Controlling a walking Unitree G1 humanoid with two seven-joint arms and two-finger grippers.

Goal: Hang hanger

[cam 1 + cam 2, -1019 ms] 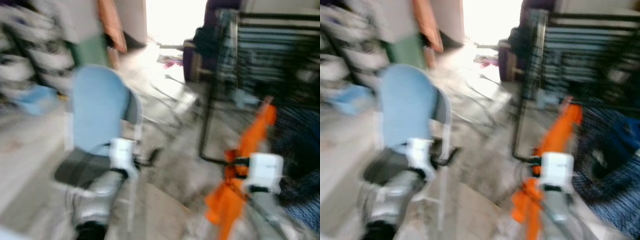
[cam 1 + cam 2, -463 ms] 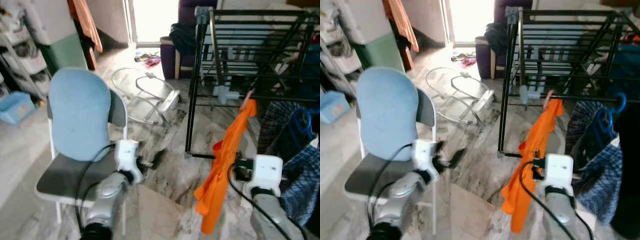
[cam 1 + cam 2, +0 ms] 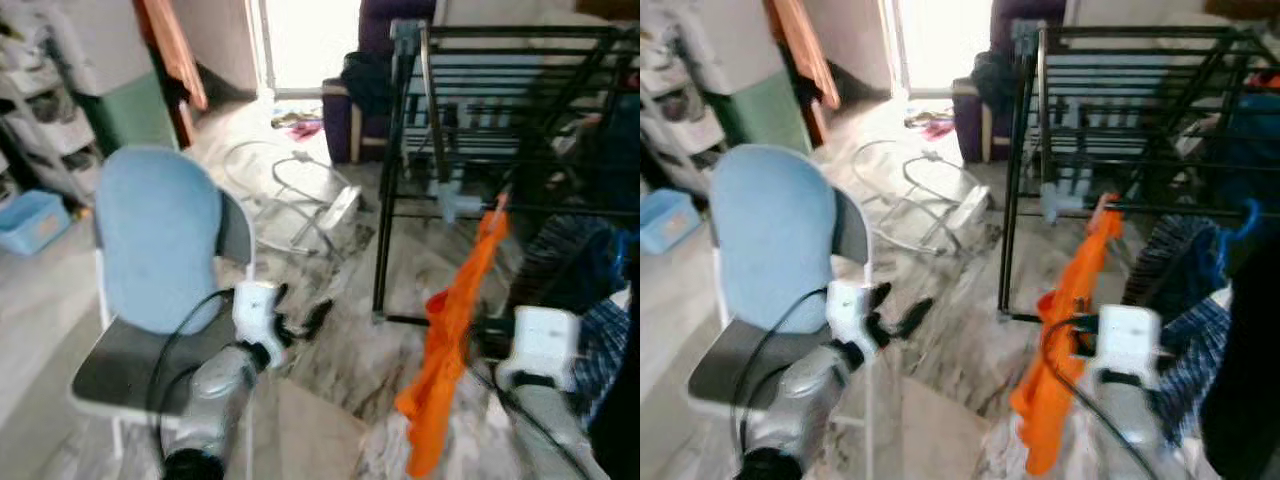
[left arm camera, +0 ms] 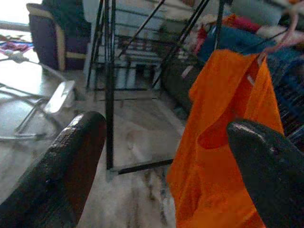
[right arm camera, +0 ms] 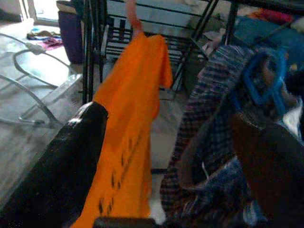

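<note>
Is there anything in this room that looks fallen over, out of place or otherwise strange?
Yes. A white metal-tube frame lies flat on the marble floor, between the blue padded chair and the black drying rack, as if toppled. Small pink and dark items also lie scattered near the bright doorway.

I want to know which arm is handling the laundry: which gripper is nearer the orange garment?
Right. The right gripper sits against the orange garment, which hangs by the black drying rack. The left gripper is open, off to the garment's left, in front of the blue chair.

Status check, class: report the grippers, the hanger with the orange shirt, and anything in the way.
Both grippers open: left gripper, right gripper. Orange shirt on hanger near black rack. Plaid garment adjacent.
</note>
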